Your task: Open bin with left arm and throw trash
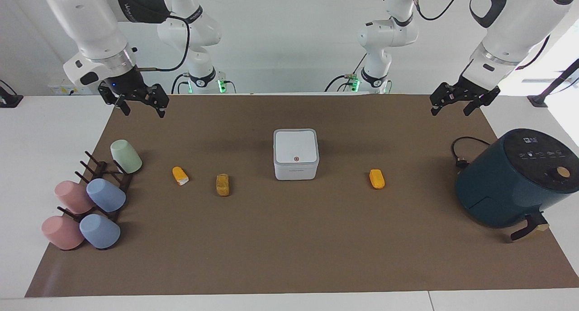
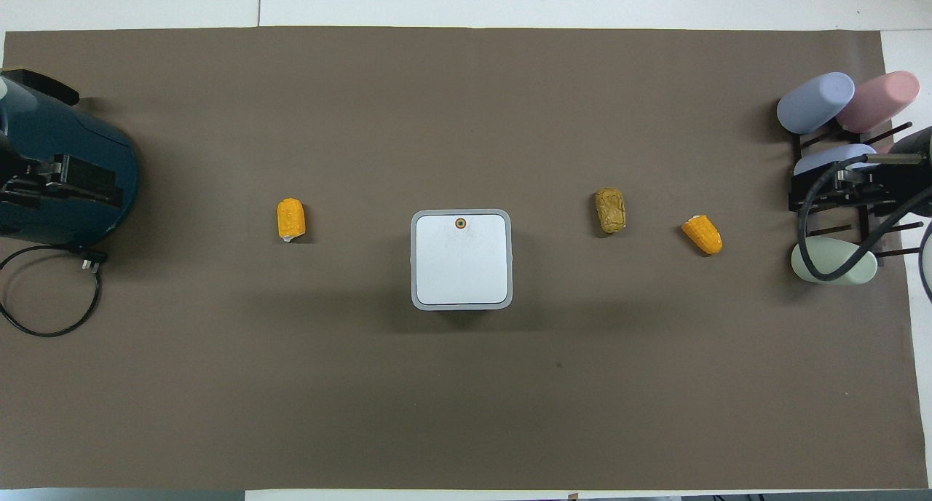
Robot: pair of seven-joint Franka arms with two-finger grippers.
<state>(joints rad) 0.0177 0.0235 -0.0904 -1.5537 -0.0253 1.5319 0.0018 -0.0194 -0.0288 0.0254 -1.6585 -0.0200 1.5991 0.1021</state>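
The bin (image 1: pixel 296 155) (image 2: pixel 461 259) is a small white cube in the middle of the brown mat. Its lid is shut and shows a small red button (image 1: pixel 296 158). Three pieces of trash lie on the mat. An orange piece with a white end (image 1: pixel 180 175) (image 2: pixel 702 234) and a browner piece (image 1: pixel 222 184) (image 2: pixel 610 210) lie toward the right arm's end. Another orange piece (image 1: pixel 377 178) (image 2: pixel 290 218) lies toward the left arm's end. My left gripper (image 1: pixel 452 108) hangs open and empty, up over the air fryer's end. My right gripper (image 1: pixel 142 110) hangs open and empty over the cup rack's end.
A dark teal air fryer (image 1: pixel 515 180) (image 2: pixel 65 173) stands at the left arm's end, with its black cord (image 1: pixel 461 153) (image 2: pixel 44 297) looped on the mat beside it. A dark rack (image 1: pixel 102 177) with several pastel cups (image 1: pixel 125 156) stands at the right arm's end.
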